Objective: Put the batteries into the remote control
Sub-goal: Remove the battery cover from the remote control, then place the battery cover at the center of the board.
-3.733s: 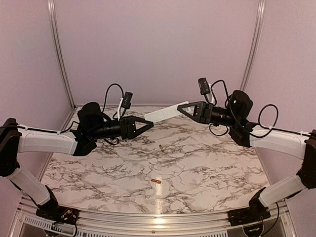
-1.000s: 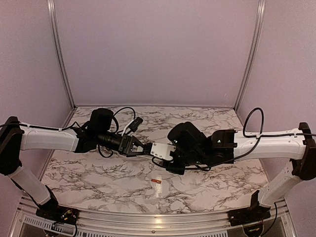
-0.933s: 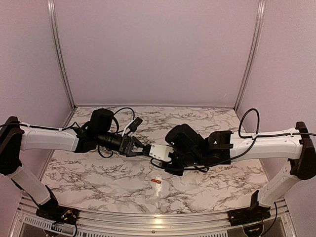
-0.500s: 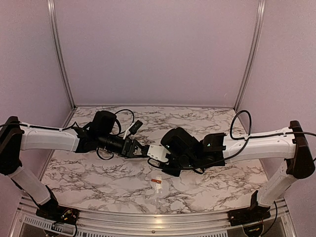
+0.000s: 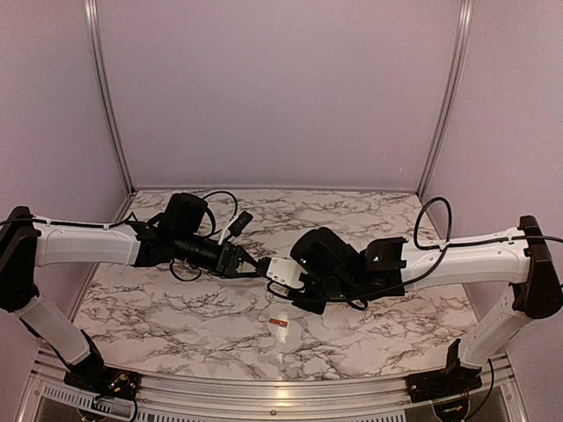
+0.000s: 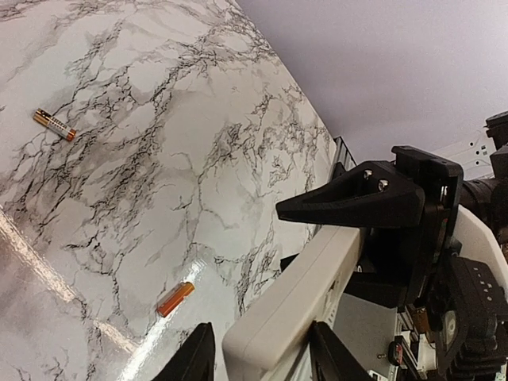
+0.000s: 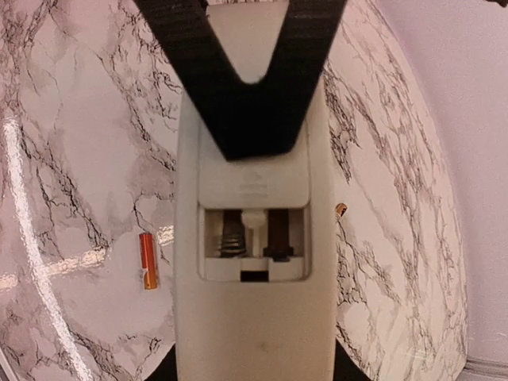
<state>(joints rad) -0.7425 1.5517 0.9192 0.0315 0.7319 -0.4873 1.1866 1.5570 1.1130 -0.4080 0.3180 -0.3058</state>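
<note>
The white remote control [image 5: 283,268] hangs above the table's middle, back side towards the right wrist camera. Its battery bay [image 7: 254,238] is partly uncovered and shows a spring and a dark contact. My right gripper [image 7: 254,373] is shut on the remote's near end [image 7: 254,317]. My left gripper [image 6: 262,361] straddles the other end [image 6: 278,317], open, with a thin gap beside one finger [image 6: 194,361]. Two batteries lie on the marble. The orange one [image 5: 281,322] [image 7: 148,260] [image 6: 175,298] is nearest the front. The other [image 6: 54,125] [image 7: 340,209] lies farther back.
Purple walls with aluminium posts [image 5: 106,97] close in the marble table [image 5: 176,308] on three sides. Black cables [image 5: 431,215] loop off both wrists. The right arm's white forearm [image 5: 475,255] stretches across the right half.
The right arm has carried the remote slightly left towards the left gripper. The left gripper's jaws have narrowed around the remote's free end. The orange battery has stayed put.
</note>
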